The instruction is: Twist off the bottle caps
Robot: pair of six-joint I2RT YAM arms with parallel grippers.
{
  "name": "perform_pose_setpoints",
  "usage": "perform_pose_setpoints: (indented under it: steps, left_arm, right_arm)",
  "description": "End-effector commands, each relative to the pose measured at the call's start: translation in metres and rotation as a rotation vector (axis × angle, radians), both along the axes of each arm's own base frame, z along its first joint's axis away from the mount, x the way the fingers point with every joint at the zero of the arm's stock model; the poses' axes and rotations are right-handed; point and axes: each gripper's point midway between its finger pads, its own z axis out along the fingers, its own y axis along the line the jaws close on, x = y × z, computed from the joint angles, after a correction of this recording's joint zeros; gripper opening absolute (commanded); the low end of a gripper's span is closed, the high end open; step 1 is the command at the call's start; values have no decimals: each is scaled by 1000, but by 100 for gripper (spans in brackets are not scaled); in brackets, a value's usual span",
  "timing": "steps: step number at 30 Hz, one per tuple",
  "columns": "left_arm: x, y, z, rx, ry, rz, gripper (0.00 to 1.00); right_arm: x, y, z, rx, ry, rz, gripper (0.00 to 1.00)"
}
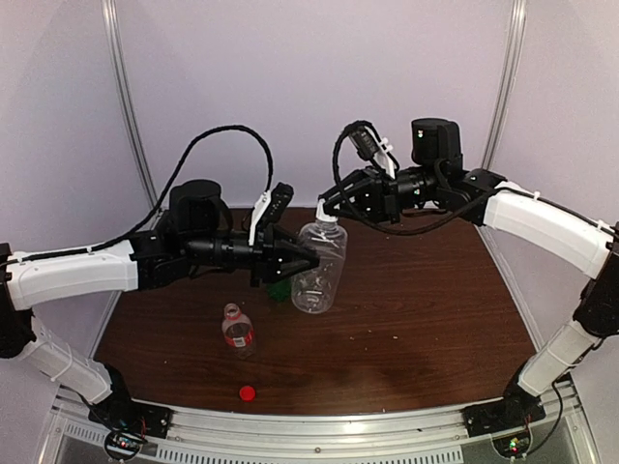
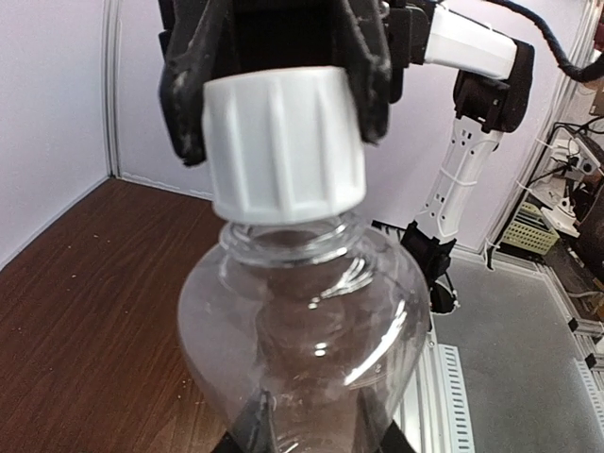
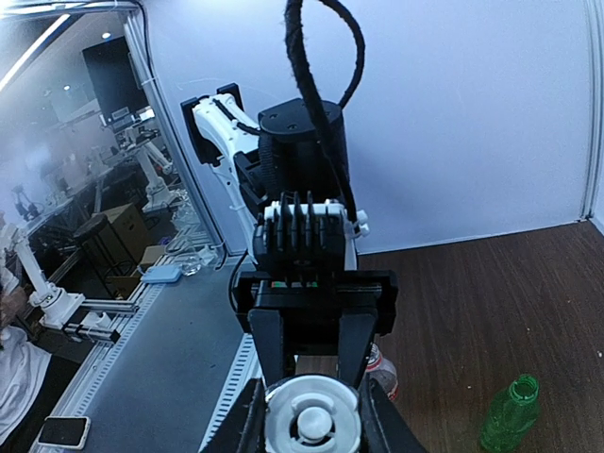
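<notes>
White cap [image 2: 283, 142]: ribbed hard plastic, seated on the neck of the large clear bottle [image 1: 317, 275], which is held tilted over the middle of the table [image 1: 435, 319]. The bottle looks light and thin-walled, likely to dent or spin if squeezed hard, so the cap's ribs offer the surest hold. Right gripper [image 1: 334, 205] reaches in from the far right, jaws pinched on the cap. The left gripper [image 1: 305, 259], arm stretched level, clamps the bottle below its shoulder.

left arm [image 1: 73, 275] and right arm [image 1: 542, 227] are skinned in white shells; joints and motor housings [image 1: 198, 201] are finished in black. left gripper [image 1: 308, 259] and right gripper [image 1: 329, 203] are black too. black braided cables [image 1: 232, 130] are strapped on with white zip ties [image 1: 259, 217]. bases [image 1: 126, 414] are done in black as well
</notes>
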Motion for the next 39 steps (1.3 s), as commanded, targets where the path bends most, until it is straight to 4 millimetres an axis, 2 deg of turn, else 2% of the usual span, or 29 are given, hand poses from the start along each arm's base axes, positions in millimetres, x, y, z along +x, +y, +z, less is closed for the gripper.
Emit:
perform_pose_setpoints:
  steps: [1,5,13,18,24,29,35,39]
  left_arm:
    - [-24,1,44,-144,-112,-118,11]
    - [-20,1,43,-138,-111,-88,11]
    - [4,0,38,-106,-106,36,11]
    - [24,2,34,-75,-103,149,11]
    - [36,2,32,-60,-93,210,10]
    - [42,1,32,-63,-82,234,10]
    - [47,-1,33,-61,-82,255,8]
    - [51,0,31,-55,-84,273,8]
  right_arm:
    - [-12,2,6,34,-25,99,19]
    - [6,3,8,1,-5,-43,26]
    - [31,-6,21,-3,54,-279,61]
    - [40,-14,34,20,77,-404,76]
    - [53,-20,39,-1,105,-606,79]
    - [61,-19,26,-71,116,-745,82]
    - [57,-10,16,-101,117,-755,82]
    - [57,-7,14,-109,113,-757,76]
